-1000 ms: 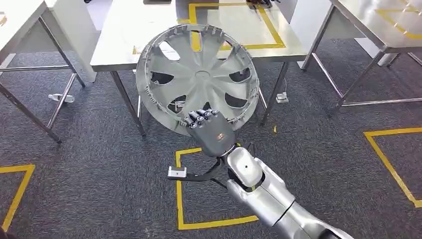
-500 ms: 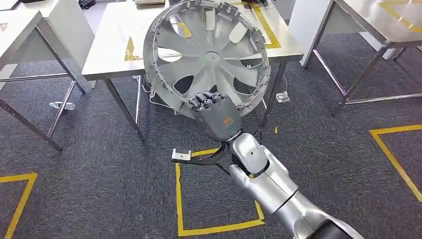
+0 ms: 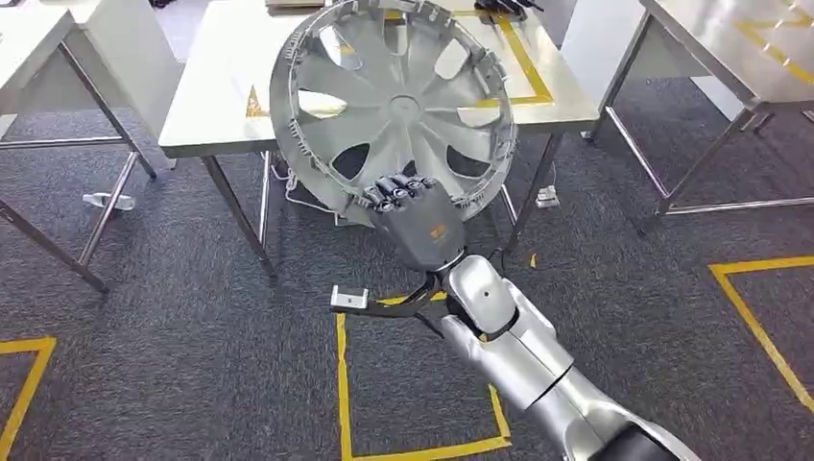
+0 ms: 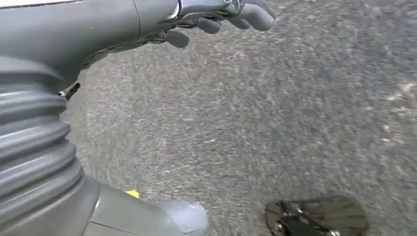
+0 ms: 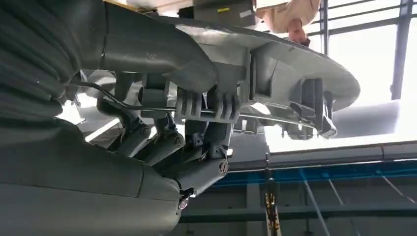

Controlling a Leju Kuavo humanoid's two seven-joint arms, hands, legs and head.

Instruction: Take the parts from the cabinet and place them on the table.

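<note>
Steel counter [image 3: 216,106] nearer at 12 o'clock; right hand [image 3: 415,219] keeps clamping wheel cover [image 3: 394,106] rim; placement close; left hand [image 4: 216,14] empty, fingers loosely apart.

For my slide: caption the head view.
Right hand holds a grey hubcap by its rim before a steel table.

We carry the wheel cover [image 3: 394,110] in the right hand [image 3: 415,219]; it hides much of the table [image 3: 221,86] ahead. Tabletop left of it looks bare, probably. Table legs [image 3: 235,211] flank the floor gap below.
</note>
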